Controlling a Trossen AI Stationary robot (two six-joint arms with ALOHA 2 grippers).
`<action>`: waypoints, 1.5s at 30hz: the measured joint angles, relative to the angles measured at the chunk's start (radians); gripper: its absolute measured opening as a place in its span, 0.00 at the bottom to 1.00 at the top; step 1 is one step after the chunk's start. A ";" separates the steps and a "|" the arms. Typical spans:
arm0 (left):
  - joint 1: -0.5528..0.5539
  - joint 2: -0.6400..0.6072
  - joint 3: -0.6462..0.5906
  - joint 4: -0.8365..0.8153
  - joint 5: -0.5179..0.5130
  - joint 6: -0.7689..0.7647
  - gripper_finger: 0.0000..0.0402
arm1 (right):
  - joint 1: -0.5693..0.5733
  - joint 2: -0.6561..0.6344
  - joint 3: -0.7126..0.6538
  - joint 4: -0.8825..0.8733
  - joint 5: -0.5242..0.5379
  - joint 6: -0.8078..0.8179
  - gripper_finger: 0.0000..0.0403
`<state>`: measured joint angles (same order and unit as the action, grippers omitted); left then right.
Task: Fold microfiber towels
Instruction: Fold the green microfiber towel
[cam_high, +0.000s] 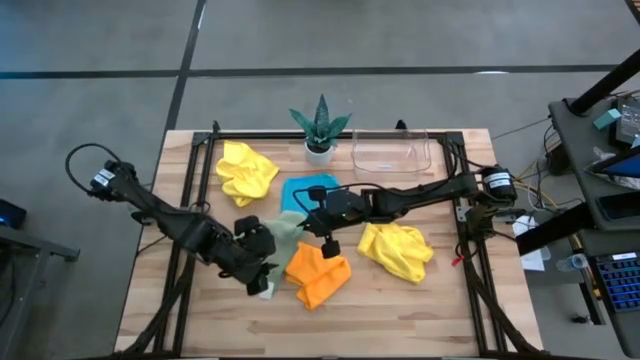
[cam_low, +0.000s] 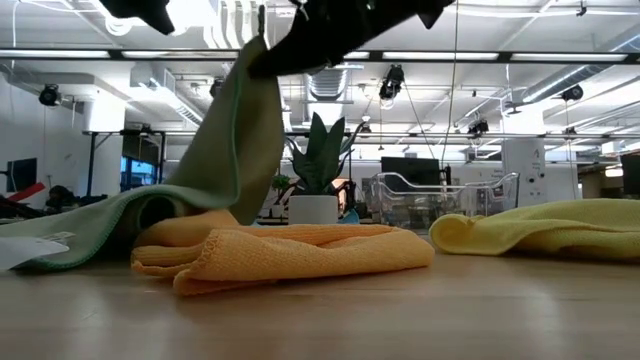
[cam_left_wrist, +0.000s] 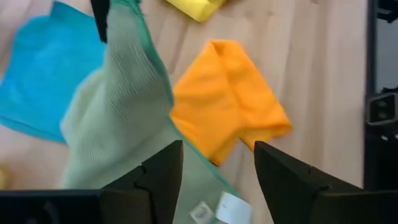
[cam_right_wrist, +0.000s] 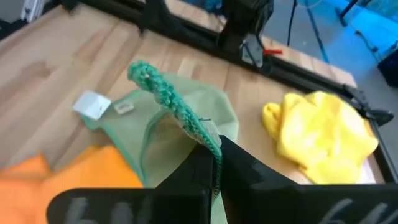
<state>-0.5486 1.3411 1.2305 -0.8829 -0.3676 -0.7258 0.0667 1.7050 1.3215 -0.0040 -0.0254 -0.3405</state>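
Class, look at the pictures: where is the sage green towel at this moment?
In the high view the sage green towel lies mid-table between the blue towel and orange towel, one edge lifted by the shut right hand.

The green towel (cam_high: 288, 232) has a darker green edge and white tags, with an orange towel (cam_high: 318, 274), a blue towel (cam_high: 308, 187) and two yellow towels (cam_high: 245, 170) on light wood.
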 joint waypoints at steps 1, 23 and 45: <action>-0.012 0.000 0.000 0.000 0.001 -0.013 0.45 | 0.000 -0.001 -0.009 0.000 0.000 0.000 0.02; -0.231 0.325 -0.173 0.144 -0.101 -0.325 0.46 | 0.008 -0.002 -0.099 0.035 0.000 0.088 0.02; -0.215 0.459 -0.222 0.278 -0.108 -0.288 0.47 | 0.008 -0.002 -0.099 0.039 0.000 0.094 0.02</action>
<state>-0.7633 1.8004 1.0088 -0.6045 -0.4751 -1.0137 0.0742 1.7027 1.2224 0.0346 -0.0251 -0.2461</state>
